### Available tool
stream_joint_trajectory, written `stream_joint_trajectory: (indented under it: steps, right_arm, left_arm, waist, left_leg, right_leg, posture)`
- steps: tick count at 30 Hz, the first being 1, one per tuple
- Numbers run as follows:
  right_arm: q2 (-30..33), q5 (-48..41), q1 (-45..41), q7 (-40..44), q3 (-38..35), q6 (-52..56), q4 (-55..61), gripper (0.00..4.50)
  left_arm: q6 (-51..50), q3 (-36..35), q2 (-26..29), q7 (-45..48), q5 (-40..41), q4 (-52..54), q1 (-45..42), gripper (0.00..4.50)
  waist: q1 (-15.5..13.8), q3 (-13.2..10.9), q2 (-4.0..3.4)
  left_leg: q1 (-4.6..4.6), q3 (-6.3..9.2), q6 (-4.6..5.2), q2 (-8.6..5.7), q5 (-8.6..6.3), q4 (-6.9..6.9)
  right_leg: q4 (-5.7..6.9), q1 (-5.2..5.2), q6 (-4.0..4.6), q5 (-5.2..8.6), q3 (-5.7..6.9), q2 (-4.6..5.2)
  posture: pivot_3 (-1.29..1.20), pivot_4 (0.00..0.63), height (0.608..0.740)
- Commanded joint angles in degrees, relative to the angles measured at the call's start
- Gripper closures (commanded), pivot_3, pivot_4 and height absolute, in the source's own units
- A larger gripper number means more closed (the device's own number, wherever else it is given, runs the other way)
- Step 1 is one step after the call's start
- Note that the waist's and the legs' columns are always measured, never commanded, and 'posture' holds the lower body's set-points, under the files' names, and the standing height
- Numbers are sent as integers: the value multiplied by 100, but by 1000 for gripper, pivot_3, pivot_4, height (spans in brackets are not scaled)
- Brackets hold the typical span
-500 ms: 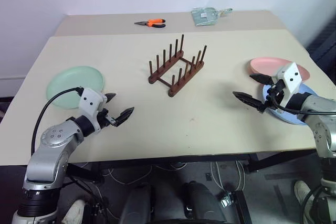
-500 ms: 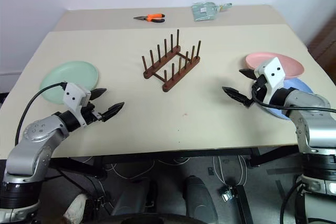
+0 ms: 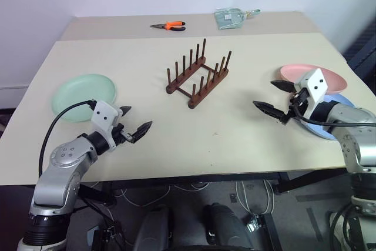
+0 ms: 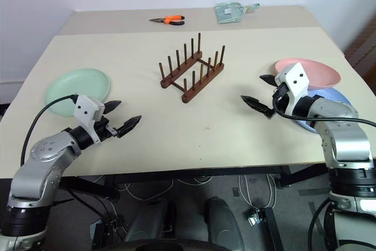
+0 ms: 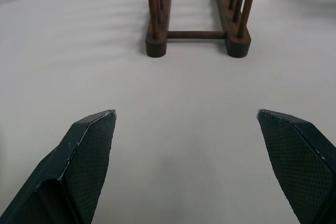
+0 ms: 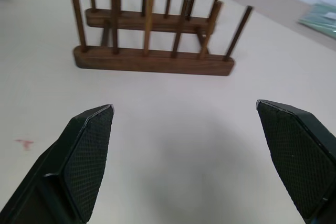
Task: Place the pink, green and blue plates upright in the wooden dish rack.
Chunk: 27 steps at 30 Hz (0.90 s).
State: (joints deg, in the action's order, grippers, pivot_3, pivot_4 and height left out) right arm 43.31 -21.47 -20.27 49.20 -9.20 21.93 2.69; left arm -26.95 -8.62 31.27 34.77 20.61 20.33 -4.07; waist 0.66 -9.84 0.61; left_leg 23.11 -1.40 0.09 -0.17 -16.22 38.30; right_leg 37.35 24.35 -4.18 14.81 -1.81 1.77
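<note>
Since half a second ago, the right end effector (image 3: 274,99) has shifted inward, toward the wooden dish rack (image 3: 198,77), clearing more of the blue plate (image 3: 329,123); the left end effector (image 3: 134,122) has barely changed. Both stand spread wide, grasping nothing. The rack stands mid-bench with empty pegs. The green plate (image 3: 82,96) lies flat at the bench's (image 3: 235,127) left side; the pink plate (image 3: 311,74) overlaps the blue one at the right. Orange-handled pliers (image 3: 169,26) and a pale green packet (image 3: 229,17) lie at the far edge. No writing can be read.
</note>
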Motion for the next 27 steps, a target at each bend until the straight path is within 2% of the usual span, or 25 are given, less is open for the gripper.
stream_joint_trajectory:
  steps: [1, 6, 10, 12, 14, 18, 21, 27]
  right_arm:
    - [-141, -52, 67, -98, 38, 7, 409, 40]
    - [-368, 50, 74, -377, 233, 153, 602, 40]
    - [-541, 176, 229, -560, 410, 92, 803, 40]
    - [-640, 153, 270, -638, 444, 120, 911, 40]
    - [-722, 167, 332, -724, 468, 140, 1027, 40]
    - [-847, 167, 386, -904, 543, 255, 1250, 40]
    - [-925, 170, 323, -987, 603, 336, 1343, 40]
    - [-962, 154, 204, -1084, 624, 473, 1460, 40]
  left_arm:
    - [162, 53, -31, -20, -40, 99, -10, 65]
    - [30, 206, -150, 107, 146, 33, -95, 65]
    - [107, 871, -292, 56, -271, -113, -392, 65]
    - [86, 1369, -568, -326, -767, -360, -775, 65]
    - [59, 1785, -918, -685, -1203, -798, -1163, 65]
    - [151, 1955, -1715, -1202, -1439, -1840, -1858, 65]
    - [491, 2236, -2067, -1196, -1731, -2778, -2429, 65]
    - [939, 2161, -2682, -1201, -1842, -4462, -3382, 65]
  waist:
    - [-1, 0, 0]
    - [0, 0, 0]
    - [-16, 0, 0]
    - [-41, 0, 1]
    - [-65, 1, 2]
    - [-98, 1, 2]
    - [-116, 1, 2]
    - [-142, 0, 3]
  left_leg:
    - [0, 0, 0, 0, 0, 0]
    - [1, 0, 0, 0, 0, 1]
    - [1, 0, 0, -1, 0, 1]
    - [3, 0, 0, -3, 0, 3]
    - [4, 0, 0, -6, 0, 10]
    - [6, 0, 1, -4, 0, 14]
    - [7, 1, 1, -3, 0, 18]
    - [28, 9, 15, -1, -8, 62]
  right_leg:
    - [0, 0, 0, 0, 0, 0]
    - [0, 0, 0, 0, 0, 1]
    - [0, 0, 0, 0, 1, 0]
    - [0, 0, -1, 0, 1, 1]
    - [3, -1, -2, -1, 1, 0]
    - [3, 0, -4, -2, 1, -8]
    - [7, 2, -4, -2, 3, -12]
    - [14, 2, -6, -3, 23, -16]
  posture:
    - [0, 150, 740]
    - [0, 150, 740]
    - [0, 150, 740]
    - [0, 150, 740]
    - [0, 150, 740]
    - [0, 150, 740]
    - [0, 150, 740]
    - [0, 150, 740]
